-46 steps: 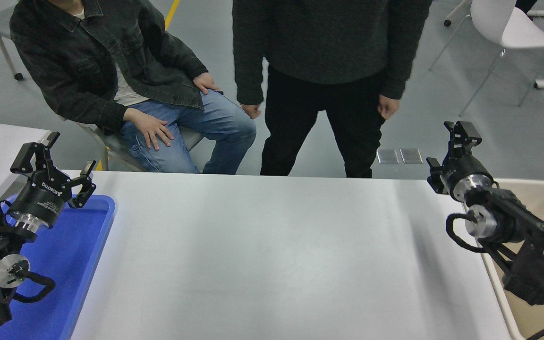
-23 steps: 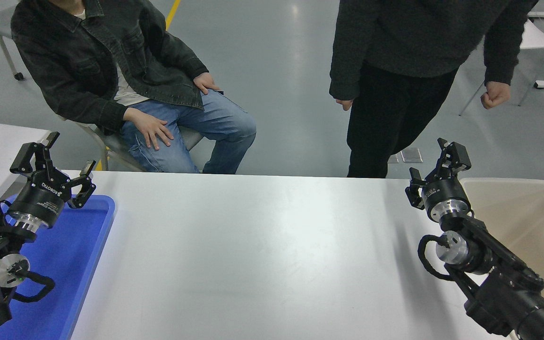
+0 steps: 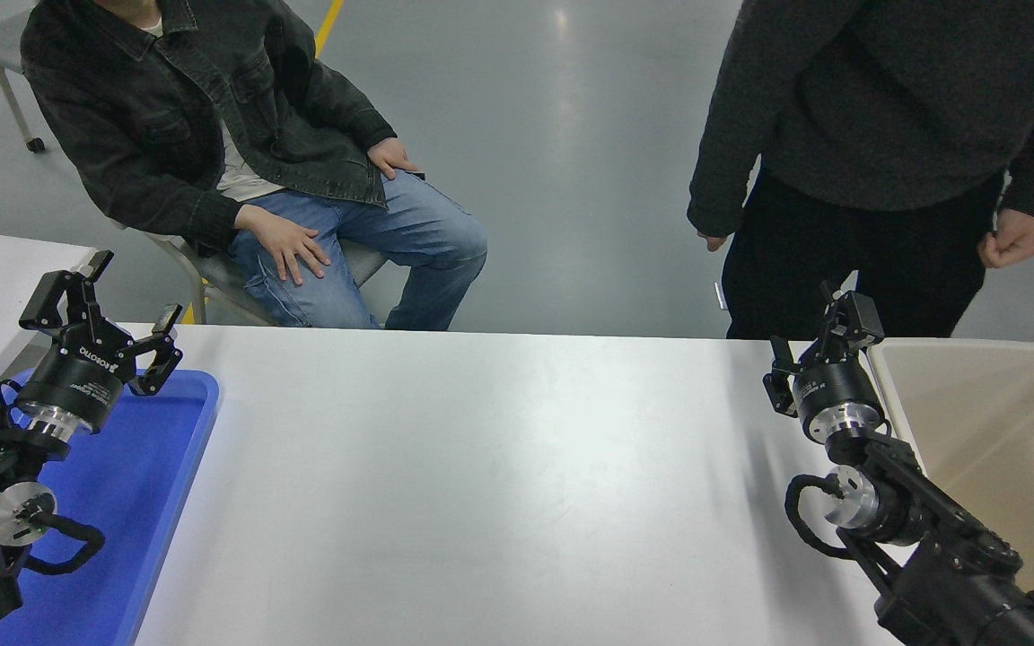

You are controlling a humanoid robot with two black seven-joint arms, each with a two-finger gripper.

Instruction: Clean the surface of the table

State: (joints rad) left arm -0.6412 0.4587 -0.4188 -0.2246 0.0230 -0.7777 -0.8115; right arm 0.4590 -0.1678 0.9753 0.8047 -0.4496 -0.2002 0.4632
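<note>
You cannot see the whole of the blue tray (image 3: pixel 167 467): the left arm covers much of it and the picture's bottom edge cuts it off. The beige bin (image 3: pixel 975 422) runs out at the right edge, and the right arm hides its near corner. Both people are cut off at the top, so only their bodies show.

Count two grippers, one tray, one bin, two people. The left gripper (image 3: pixel 109 309) hangs above the tray's far end, its jaws spread wide with nothing between them. The right gripper (image 3: pixel 818 336) sits just beside the bin's left wall, near the counter's far edge; its jaws stand apart and hold nothing, though they show small and dark against black trousers.

The table surface (image 3: pixel 499 475) is the white, glossy counter stretching between tray and bin, bare across its middle with soft light glare. Beyond the counter lies a grey floor with a yellow line; one person (image 3: pixel 239 135) sits on a chair, another (image 3: pixel 885 135) stands behind the bin.
</note>
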